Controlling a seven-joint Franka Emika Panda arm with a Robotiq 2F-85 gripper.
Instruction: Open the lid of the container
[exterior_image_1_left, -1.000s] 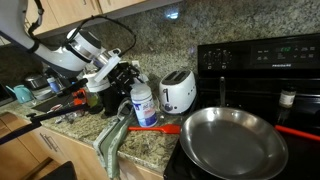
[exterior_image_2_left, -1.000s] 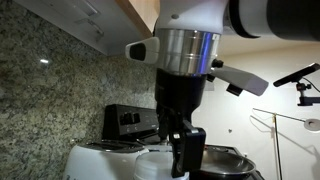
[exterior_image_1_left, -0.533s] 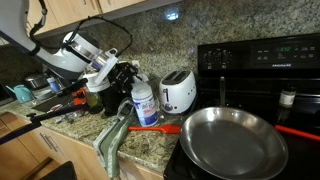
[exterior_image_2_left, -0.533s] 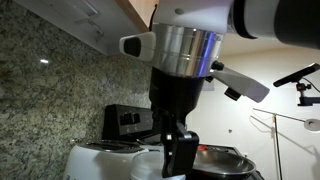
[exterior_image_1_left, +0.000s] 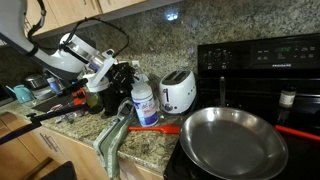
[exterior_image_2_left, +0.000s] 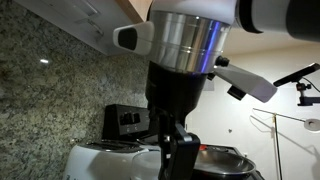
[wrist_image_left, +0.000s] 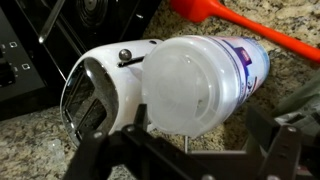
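Observation:
The container (exterior_image_1_left: 144, 103) is a white plastic jar with a blue label and a translucent white lid. It stands on the granite counter beside a toaster. In the wrist view the lid (wrist_image_left: 185, 85) faces the camera, with the labelled body (wrist_image_left: 245, 58) behind it. My gripper (wrist_image_left: 185, 150) is open, its two black fingers spread wider than the lid and apart from it. In an exterior view my gripper (exterior_image_1_left: 122, 76) hangs just above and to the left of the jar. In an exterior view my gripper (exterior_image_2_left: 178, 158) fills the foreground and hides part of the jar.
A white toaster (exterior_image_1_left: 178, 91) stands right next to the jar. A red spatula (exterior_image_1_left: 160, 127) lies in front. A steel pan (exterior_image_1_left: 233, 140) sits on the black stove (exterior_image_1_left: 262, 60). A green cloth (exterior_image_1_left: 112, 138) hangs over the counter edge. Clutter lies at the left (exterior_image_1_left: 55, 100).
The arm has drifted slightly leftward in one exterior view. The jar has not moved and the fingers stay open.

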